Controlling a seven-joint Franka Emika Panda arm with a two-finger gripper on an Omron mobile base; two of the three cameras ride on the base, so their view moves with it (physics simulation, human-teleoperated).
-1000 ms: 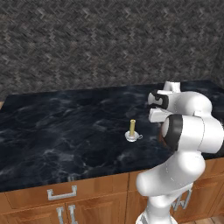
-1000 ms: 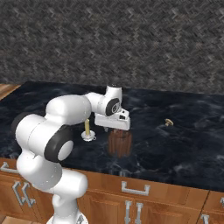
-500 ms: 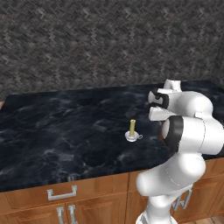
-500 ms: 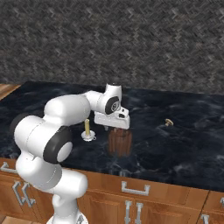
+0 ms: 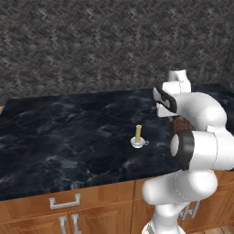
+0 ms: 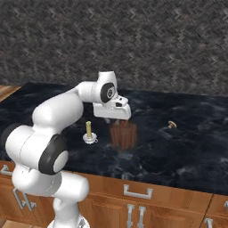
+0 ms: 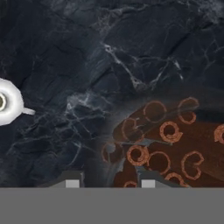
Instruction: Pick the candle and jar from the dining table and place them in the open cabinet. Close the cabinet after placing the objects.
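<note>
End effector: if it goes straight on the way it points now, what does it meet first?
Most likely the jar: the end effector points down right over its top, fingers at its rim. Whether they already touch it is unclear.

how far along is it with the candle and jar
Early. Nothing looks placed yet: the candle stands on the dining table, untouched. In hand: the gripper sits at the top of the jar, its fingertips reaching the jar's rim, though whether it has lifted off the marble cannot be told. Left: carry the jar to the cabinet, fetch the candle, then close the door.
</note>
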